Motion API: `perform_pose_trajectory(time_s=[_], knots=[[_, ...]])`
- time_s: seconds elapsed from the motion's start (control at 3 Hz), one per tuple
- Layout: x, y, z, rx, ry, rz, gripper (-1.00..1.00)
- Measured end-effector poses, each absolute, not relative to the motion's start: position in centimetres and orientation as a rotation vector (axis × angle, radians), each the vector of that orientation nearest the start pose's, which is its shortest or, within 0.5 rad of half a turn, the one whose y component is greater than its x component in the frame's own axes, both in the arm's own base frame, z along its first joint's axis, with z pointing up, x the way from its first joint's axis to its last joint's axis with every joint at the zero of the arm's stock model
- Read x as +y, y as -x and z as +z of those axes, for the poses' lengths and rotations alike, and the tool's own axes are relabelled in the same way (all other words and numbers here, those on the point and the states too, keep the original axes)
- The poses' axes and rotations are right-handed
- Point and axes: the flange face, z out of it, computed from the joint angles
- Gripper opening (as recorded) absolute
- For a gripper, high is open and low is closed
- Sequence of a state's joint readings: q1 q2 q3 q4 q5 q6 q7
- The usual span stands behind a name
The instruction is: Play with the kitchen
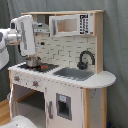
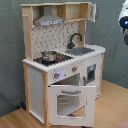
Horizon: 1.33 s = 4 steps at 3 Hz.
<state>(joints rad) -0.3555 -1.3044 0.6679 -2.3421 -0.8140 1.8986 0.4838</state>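
The toy kitchen (image 1: 65,90) of pale wood and white panels fills both exterior views. It has a black faucet (image 1: 86,58), a grey sink (image 1: 75,73), a small metal pot (image 1: 33,61) on the stove (image 1: 42,67) and a microwave (image 1: 70,24) up top. In the second exterior view the oven door (image 2: 67,102) hangs open, the grey hood (image 2: 47,20) sits above the pot (image 2: 49,55), and the faucet (image 2: 75,39) stands beside the sink (image 2: 82,50). My gripper (image 1: 23,49) hangs at the kitchen's left side, just above the pot, pointing sideways and holding nothing visible.
A grey curtain (image 1: 117,45) hangs behind the kitchen. The wooden floor (image 2: 110,107) runs in front of it. Part of my arm (image 2: 124,15) shows at the second exterior view's upper right. A white rounded object (image 1: 20,122) lies at the first exterior view's bottom left.
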Motion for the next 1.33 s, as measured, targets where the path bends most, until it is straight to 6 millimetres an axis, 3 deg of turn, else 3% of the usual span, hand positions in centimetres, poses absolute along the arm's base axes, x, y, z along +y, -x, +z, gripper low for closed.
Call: perform_pose_trajectory(time_s=[0.33, 0.67, 1.0, 1.33], knots=[[17.4, -20.8, 72.1, -0.254, -1.627, 0.971, 1.0], [17.3, -20.7, 72.2, -0.248, -1.629, 0.967, -1.0], [17.3, -21.1, 73.6, -0.164, -1.631, 0.929, -1.0], [17.2, -23.2, 74.1, -0.089, -1.62, 0.914, -1.0]])
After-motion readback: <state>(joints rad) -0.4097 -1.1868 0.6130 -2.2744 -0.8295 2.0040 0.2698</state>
